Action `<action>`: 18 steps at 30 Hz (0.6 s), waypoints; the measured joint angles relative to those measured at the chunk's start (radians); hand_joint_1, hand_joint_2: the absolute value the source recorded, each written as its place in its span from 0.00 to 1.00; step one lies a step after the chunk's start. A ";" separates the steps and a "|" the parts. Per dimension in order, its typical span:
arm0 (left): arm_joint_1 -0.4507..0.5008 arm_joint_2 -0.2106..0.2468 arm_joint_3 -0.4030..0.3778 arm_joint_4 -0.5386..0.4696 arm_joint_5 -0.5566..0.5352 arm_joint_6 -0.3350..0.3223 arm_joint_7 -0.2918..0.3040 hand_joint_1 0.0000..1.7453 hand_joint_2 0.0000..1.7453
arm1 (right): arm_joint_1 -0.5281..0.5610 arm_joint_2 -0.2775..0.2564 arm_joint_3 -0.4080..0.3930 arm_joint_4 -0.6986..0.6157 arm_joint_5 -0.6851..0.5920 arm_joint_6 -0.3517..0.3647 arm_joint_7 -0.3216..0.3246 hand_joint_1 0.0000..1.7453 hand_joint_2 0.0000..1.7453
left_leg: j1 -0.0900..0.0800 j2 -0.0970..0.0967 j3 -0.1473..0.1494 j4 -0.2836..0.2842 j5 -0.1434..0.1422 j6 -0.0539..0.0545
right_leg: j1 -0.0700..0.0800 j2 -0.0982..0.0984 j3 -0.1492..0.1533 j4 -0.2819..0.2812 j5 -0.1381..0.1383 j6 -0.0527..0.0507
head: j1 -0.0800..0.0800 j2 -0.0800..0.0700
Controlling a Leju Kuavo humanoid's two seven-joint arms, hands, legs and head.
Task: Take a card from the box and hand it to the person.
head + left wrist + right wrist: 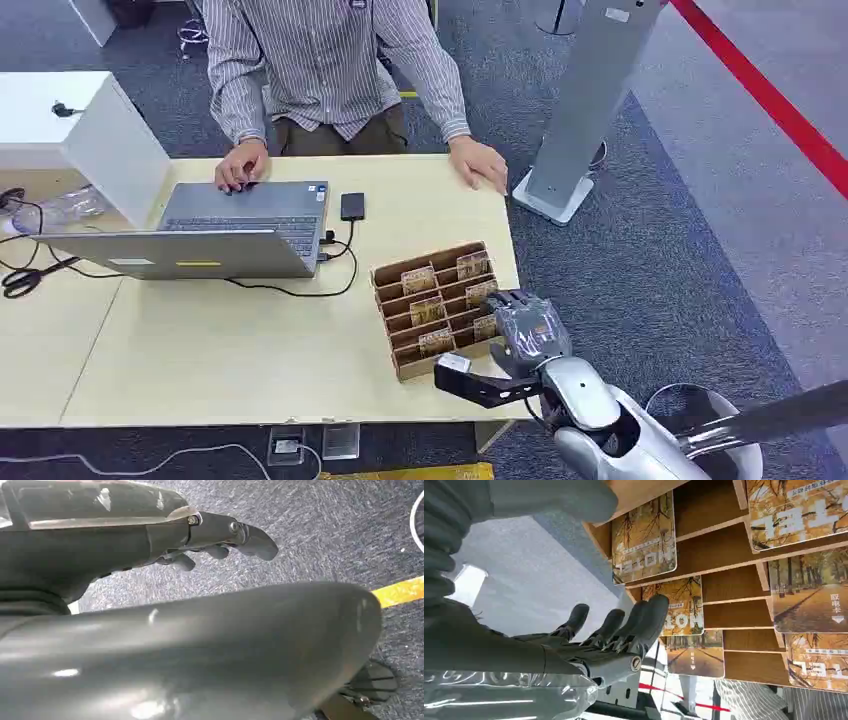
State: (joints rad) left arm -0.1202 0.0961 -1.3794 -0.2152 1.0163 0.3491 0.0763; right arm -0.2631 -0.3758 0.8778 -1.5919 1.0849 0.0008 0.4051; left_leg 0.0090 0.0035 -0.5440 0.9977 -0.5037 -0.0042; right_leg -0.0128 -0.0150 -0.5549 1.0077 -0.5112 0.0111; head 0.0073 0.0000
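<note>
The robot's silver right hand point(527, 335) sits at the near right corner of the slotted brown cardboard box point(392, 283). Its dark fingers point(644, 622) are spread slightly and hold nothing. In the right wrist view their tips lie over the edge of an autumn-tree printed card point(681, 605) standing in a slot just beyond them, and I cannot tell if they touch it. More such cards stand in the slots beyond and to either side of the fingertips.

The likely trouble is a poor pinch. The cards are thin and lean close against the dividers, so the fingers may slide off or drag a neighbouring card out. A push could also shove the light box across the pale wooden table point(200, 340).

The left hand point(225, 542) hangs over grey carpet, fingers nearly straight and holding nothing.

Farthest off, the person in a striped shirt point(330, 60) rests a hand point(480, 162) on the far table edge, well apart from the fingers, so the handover needs a long reach.
</note>
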 joint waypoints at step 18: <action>0.000 0.000 0.000 0.000 0.000 0.001 -0.002 0.00 0.00 | -0.013 0.002 0.001 0.020 -0.006 -0.006 0.012 0.72 1.00 | 0.000 0.000 0.000 0.000 0.000 0.000 | 0.000 0.000 0.000 0.000 0.000 0.000 | 0.000 0.000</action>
State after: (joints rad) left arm -0.1203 0.0961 -1.3794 -0.2152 1.0162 0.3498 0.0748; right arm -0.2760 -0.3735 0.8785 -1.5717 1.0784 -0.0053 0.4170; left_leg 0.0090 0.0036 -0.5439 0.9977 -0.5037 -0.0042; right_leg -0.0128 -0.0150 -0.5548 1.0077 -0.5112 0.0111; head 0.0069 0.0000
